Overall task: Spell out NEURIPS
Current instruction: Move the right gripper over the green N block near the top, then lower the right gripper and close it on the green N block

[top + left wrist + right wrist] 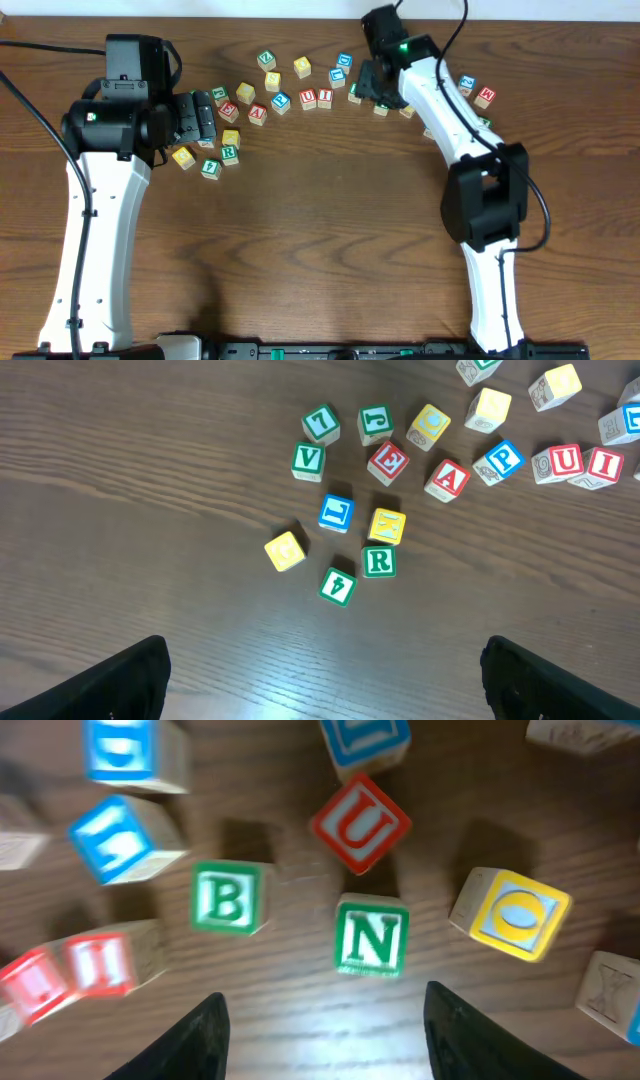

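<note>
Small wooden letter cubes lie scattered across the back of the table. In the right wrist view a green N (372, 940) sits just ahead of my right gripper (325, 1010), which is open over bare wood. A red U (358, 823) lies beyond the N, and a blurred red I (95, 965) lies to the left. My left gripper (322, 660) is open and empty, short of a cluster holding a green R (378, 561), a red E (388, 460), a blue P (500, 460), a red U (566, 460) and a red I (603, 463).
Other cubes mix in: a green B (228, 900), a yellow-faced cube (515, 915), a red A (448, 478), a green V (308, 459), a green 4 (338, 586) and a plain yellow cube (286, 550). More cubes lie right of the right arm (470, 85).
</note>
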`<act>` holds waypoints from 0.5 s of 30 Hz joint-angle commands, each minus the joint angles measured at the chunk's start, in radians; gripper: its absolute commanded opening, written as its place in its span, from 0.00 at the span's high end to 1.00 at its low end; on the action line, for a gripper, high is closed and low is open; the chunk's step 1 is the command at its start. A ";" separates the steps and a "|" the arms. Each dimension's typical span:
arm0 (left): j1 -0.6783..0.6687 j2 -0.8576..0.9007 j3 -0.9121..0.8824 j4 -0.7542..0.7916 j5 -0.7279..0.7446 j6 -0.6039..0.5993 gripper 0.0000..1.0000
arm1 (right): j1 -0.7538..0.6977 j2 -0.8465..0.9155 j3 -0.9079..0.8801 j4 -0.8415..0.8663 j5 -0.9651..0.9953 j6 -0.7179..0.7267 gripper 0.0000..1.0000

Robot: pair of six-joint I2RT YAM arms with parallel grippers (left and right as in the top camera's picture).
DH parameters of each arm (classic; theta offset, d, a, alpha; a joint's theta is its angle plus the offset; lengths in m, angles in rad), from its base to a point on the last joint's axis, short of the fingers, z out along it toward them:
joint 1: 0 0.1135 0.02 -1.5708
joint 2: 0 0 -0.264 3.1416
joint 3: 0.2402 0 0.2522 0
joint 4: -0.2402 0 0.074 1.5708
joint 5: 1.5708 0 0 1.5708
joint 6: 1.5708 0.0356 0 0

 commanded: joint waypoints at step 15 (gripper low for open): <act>0.002 0.023 0.005 0.000 -0.013 -0.008 0.02 | -0.012 0.056 0.013 0.000 0.065 0.043 0.45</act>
